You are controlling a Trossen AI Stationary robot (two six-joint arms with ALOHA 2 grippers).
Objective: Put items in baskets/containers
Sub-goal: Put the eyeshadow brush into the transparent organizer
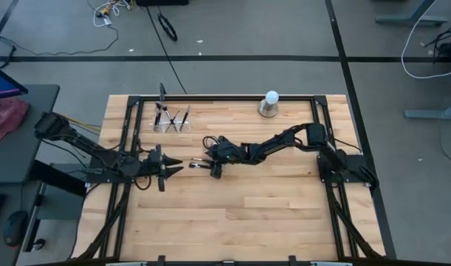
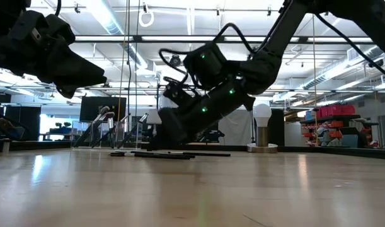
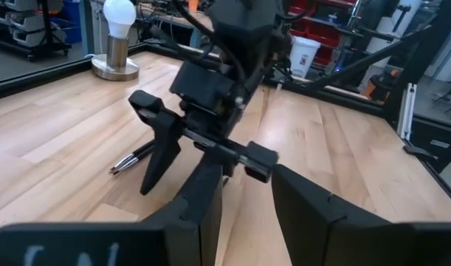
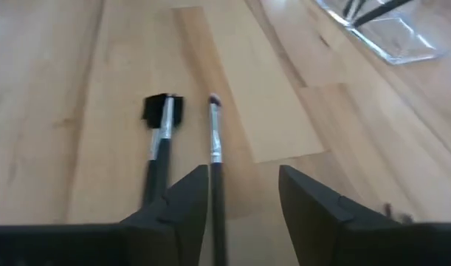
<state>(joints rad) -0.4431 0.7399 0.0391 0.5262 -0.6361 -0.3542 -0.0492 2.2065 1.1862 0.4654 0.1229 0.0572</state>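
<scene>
Three thin black-handled brushes lie flat on the wood: a slim one (image 4: pixel 214 144) by itself and two close together, one of them with a wide black tip (image 4: pixel 162 122), also seen in the high view (image 1: pixel 196 164). My right gripper (image 4: pixel 243 188) is open and low over them (image 1: pixel 212 164), pointing down at a slant. The slim brush's handle runs in between its fingers, close along one of them. The clear holder (image 1: pixel 172 123) stands near the table's far edge with several brushes leaning in it. My left gripper (image 3: pixel 247 203) is open and hovers (image 1: pixel 173 167) just left of the brushes, facing the right gripper (image 3: pixel 199 140).
A white ball on a grey round base (image 1: pixel 270 104) stands at the far edge, right of the holder. Black frame rails (image 1: pixel 129 133) run along the table's left, right and far sides. Bare wood (image 1: pixel 240 214) stretches toward the near edge.
</scene>
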